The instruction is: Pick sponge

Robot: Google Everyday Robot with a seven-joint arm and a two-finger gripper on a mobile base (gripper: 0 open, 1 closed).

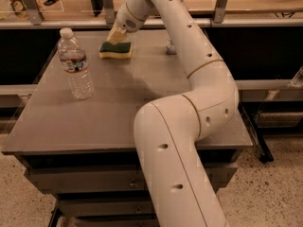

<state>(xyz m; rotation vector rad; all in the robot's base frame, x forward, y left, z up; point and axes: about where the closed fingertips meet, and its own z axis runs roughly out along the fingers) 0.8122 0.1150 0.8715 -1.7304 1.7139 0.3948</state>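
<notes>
The sponge [116, 50] lies flat, green face up, toward the back of the worktop [109, 112]. The gripper [116, 34] hangs over the sponge's far left corner; contact and how wide it stands are unclear. A water bottle [75, 64] stands nearer, left of the sponge. Right of the sponge, the arm [189, 108] half hides a small grey thing [169, 48]

Green-topped yellow sponge [116, 50], cream gripper [115, 35] above

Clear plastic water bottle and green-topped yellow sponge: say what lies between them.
Camera view: only bare grey tabletop between the clear plastic water bottle and the green-topped yellow sponge. The gripper hovers at the sponge's far edge.
</notes>
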